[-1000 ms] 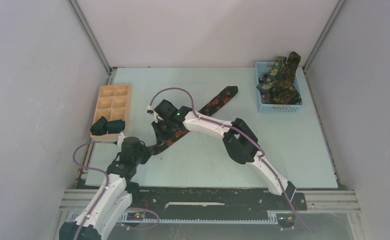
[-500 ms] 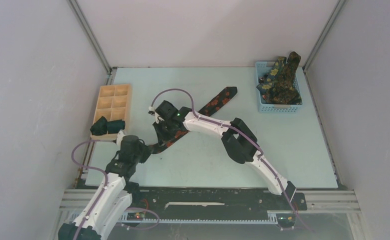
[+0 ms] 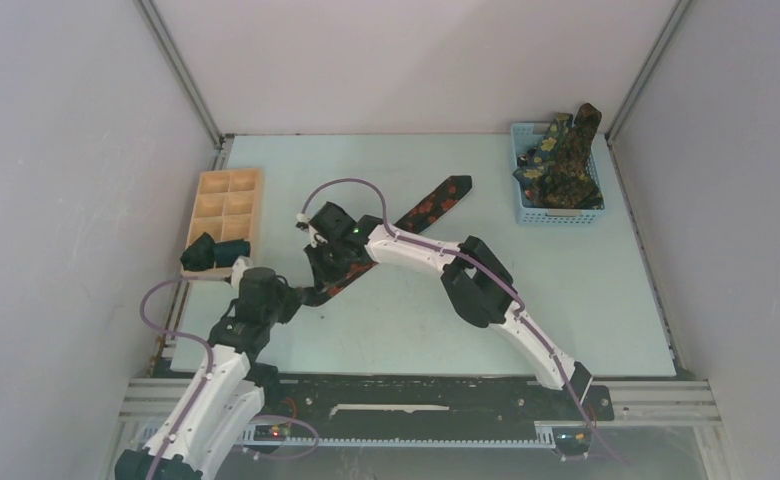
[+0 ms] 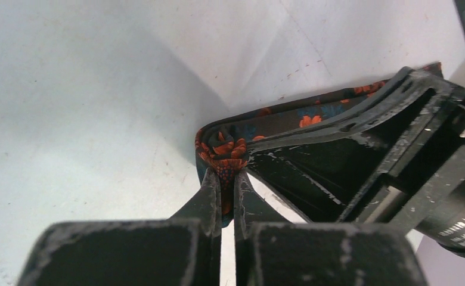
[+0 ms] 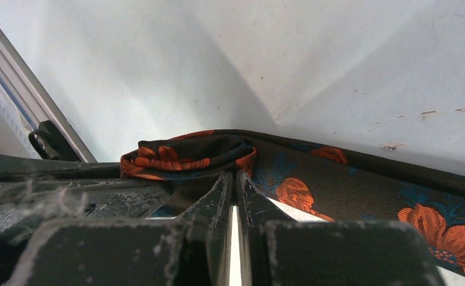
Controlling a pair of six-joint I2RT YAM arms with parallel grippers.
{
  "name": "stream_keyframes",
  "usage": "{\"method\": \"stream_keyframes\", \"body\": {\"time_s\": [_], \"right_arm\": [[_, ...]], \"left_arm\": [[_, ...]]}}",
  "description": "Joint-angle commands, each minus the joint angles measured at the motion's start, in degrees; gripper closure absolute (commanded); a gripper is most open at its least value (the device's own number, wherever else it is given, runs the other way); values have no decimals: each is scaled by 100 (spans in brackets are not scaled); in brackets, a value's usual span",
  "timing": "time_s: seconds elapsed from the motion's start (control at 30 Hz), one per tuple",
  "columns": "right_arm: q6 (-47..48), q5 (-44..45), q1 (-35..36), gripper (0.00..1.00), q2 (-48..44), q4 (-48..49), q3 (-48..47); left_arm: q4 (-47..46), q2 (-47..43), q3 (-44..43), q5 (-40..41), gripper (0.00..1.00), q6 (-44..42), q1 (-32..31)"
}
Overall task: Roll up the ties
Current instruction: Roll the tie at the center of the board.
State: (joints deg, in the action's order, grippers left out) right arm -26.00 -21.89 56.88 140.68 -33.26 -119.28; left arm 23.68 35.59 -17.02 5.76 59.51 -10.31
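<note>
black tie (image 3: 436, 200) nudged left, left fingers (image 4: 211, 193) and right fingers (image 5: 220, 193) clamped on its rolled end, midsection hidden

The black tie (image 3: 436, 200) with red-orange flowers lay diagonally on the bench (image 3: 586, 310), one end toward 1 o'clock. The jaws of the left arm (image 3: 228, 350) and right arm (image 3: 421, 248) sat together at its 8 o'clock end.

Cameras: one overhead, two wrist-mounted.
Top looks down from behind the bases (image 3: 578, 384); wrist views sight closely along their fingers (image 4: 206, 199), sharing the tie's (image 4: 223, 148) rolled end.
</note>
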Motion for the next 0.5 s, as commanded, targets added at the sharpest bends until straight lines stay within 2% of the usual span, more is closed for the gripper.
{"method": "stream_keyframes", "body": {"time_s": [0.0, 0.47], "right_arm": [[-105, -104, 77, 92, 132, 210, -25], [-354, -437, 160, 93, 289, 508, -210]], "left_arm": [[-132, -83, -366, -73, 100, 8, 37], [-36, -86, -495, -205, 100, -24, 37]]}}
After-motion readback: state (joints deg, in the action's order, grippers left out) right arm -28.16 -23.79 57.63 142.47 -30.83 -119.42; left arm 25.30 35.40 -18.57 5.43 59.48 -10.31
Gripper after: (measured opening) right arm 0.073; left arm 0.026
